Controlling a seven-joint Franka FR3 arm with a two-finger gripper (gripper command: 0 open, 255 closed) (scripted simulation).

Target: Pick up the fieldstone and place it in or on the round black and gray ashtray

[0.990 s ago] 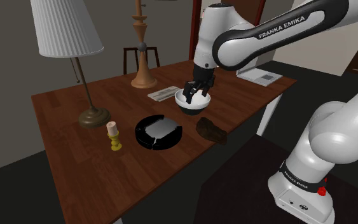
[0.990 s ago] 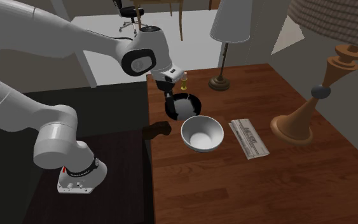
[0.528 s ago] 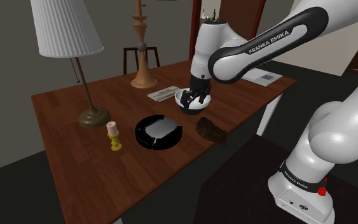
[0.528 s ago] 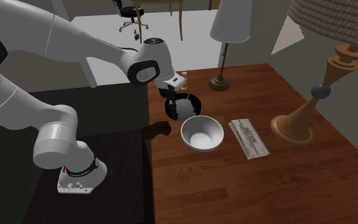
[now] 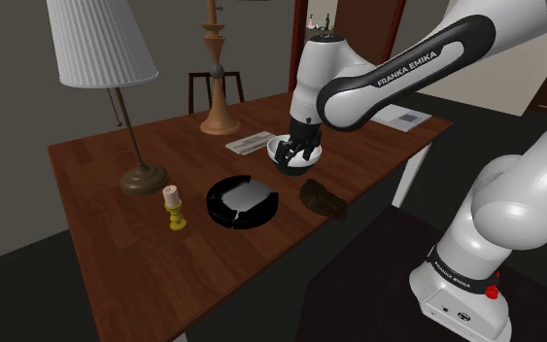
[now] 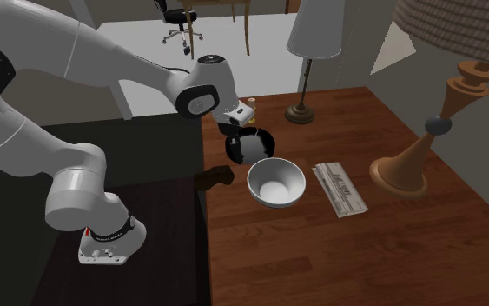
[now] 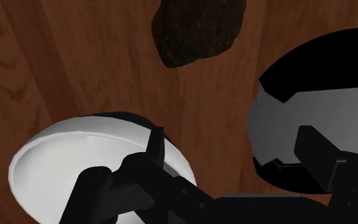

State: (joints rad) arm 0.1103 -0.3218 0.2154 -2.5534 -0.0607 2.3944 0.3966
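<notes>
The black gripper (image 5: pixel 300 153) hangs low over the brown wooden table (image 5: pixel 116 253). Its fingers (image 7: pixel 317 156) are spread apart, released, with nothing between them but bare wood. In the shoulder view it overlaps the white bowl (image 5: pixel 280 150). In the wrist view one finger crosses the bowl's rim and the other crosses the round black and grey ashtray (image 7: pixel 298 121), so the tool sits between the two.

The fieldstone (image 5: pixel 323 200), a rough dark brown lump, lies on the table close to its edge, untouched and apart from the gripper. The wrist view shows it out ahead of the fingertips. In the shoulder view the fieldstone is at 5 o'clock from the bowl and at 3 o'clock from the ashtray, near it but not touching. The ashtray itself is at 7 o'clock from the bowl.

A pale candle (image 5: pixel 173 207) on a small yellow holder stands at 9 o'clock from the ashtray. A lamp (image 5: pixel 106 58) with a white shade has its base at 10 o'clock from the ashtray. A folded newspaper (image 5: pixel 252 142) lies at 10 o'clock from the bowl, just beside it, and a tall turned wooden ornament (image 5: pixel 220 97) stands at 11 o'clock
</notes>
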